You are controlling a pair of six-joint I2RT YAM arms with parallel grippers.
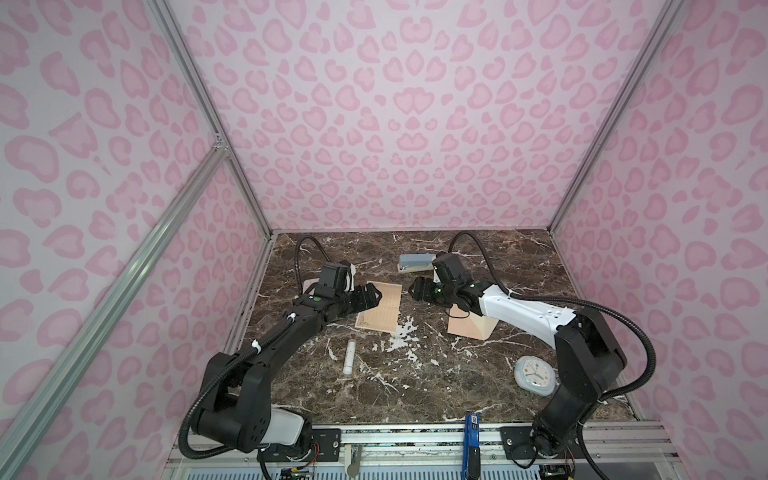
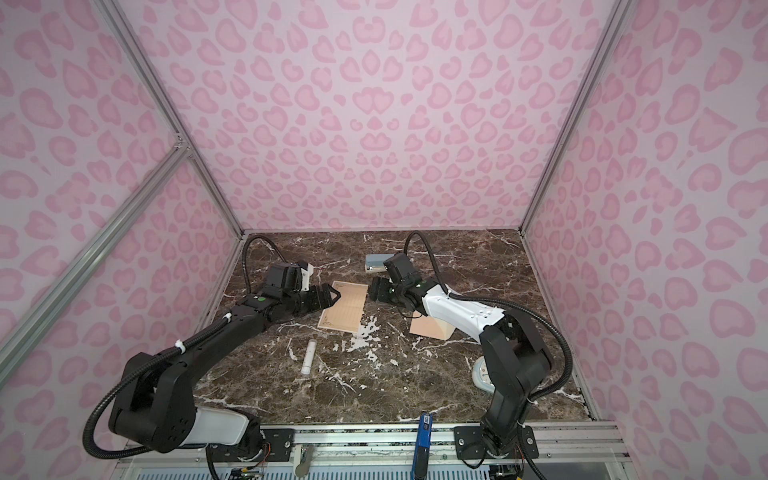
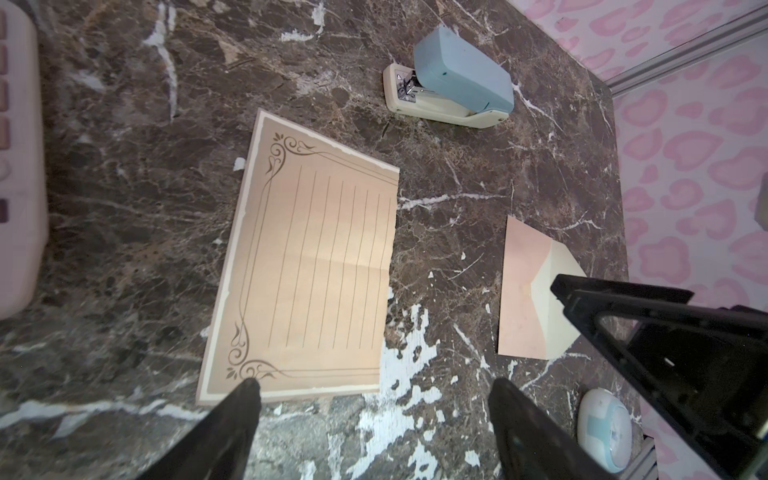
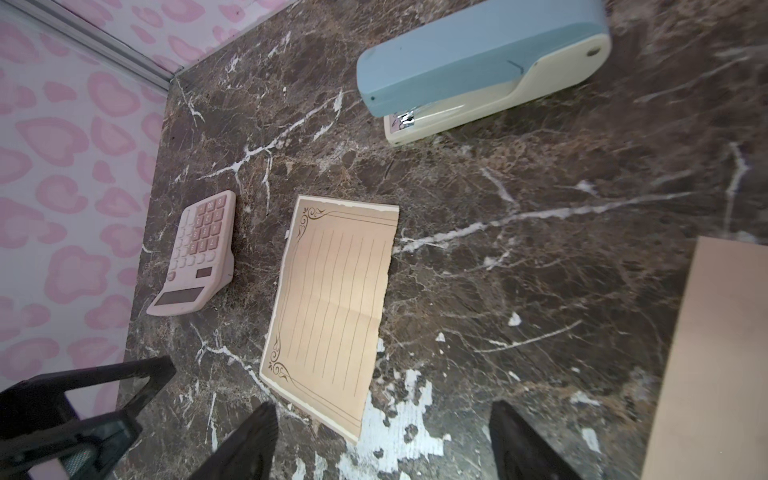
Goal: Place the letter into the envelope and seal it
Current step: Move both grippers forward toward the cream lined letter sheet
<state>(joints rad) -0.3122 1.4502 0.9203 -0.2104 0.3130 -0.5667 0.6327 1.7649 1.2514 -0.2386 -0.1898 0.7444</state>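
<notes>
You have, mid-frame in a top view, the letter (image 2: 343, 309) flat on the marble table (image 2: 415, 386), the left gripper (image 2: 331, 296) over its left edge, the right gripper (image 2: 371, 291) just off its upper right corner. Further right, the envelope (image 2: 424, 328) lies partly under the right arm (image 2: 457, 309); a blue stapler (image 2: 376, 262) above, a white tube (image 2: 308, 356) below-left.

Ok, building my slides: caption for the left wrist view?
Open left claw above the ruled letter; envelope and stapler lie apart on the marble table.
</notes>
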